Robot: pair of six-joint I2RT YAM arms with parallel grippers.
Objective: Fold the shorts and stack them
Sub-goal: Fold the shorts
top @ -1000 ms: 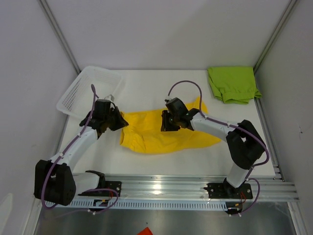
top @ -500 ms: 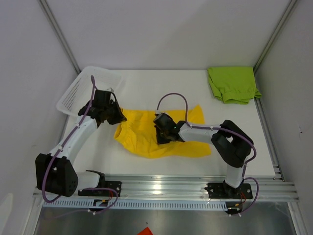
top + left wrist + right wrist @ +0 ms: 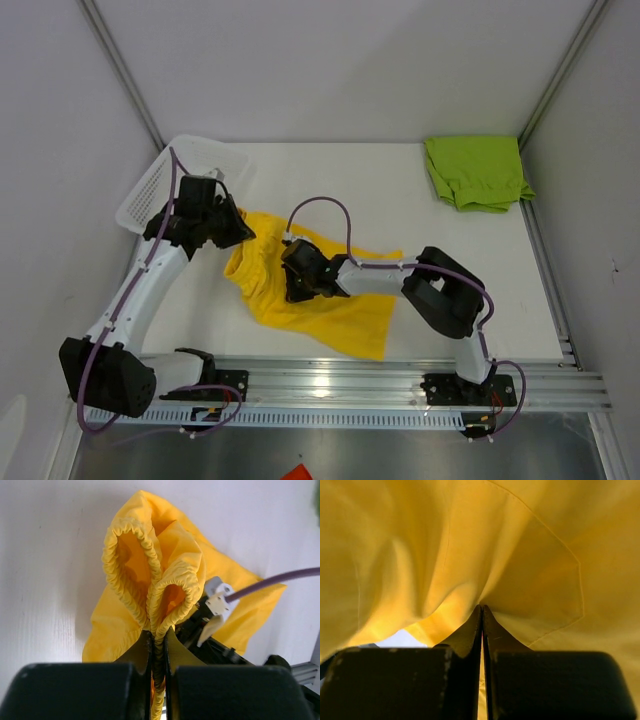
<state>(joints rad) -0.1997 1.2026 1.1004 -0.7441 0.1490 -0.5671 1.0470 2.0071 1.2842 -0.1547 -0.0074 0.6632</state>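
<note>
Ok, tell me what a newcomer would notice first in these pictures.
The yellow shorts lie bunched near the middle front of the table, pinched from two sides: the left tool is shut on the gathered waistband, and the right tool is shut on a fold of cloth. The green shorts lie apart in the far right corner. A white basket sits at the far left.

Two pairs of shorts on one white table [image 3: 330,180]: one yellow shorts [image 3: 335,310] at centre, one lime green shorts [image 3: 477,172] at two o'clock. One white mesh basket [image 3: 160,190] at ten o'clock. Two robot arms, left arm [image 3: 140,290] and right arm [image 3: 445,290]. Two grippers, left gripper [image 3: 240,231] and right gripper [image 3: 291,289]. Two purple cables [image 3: 320,200].
</note>
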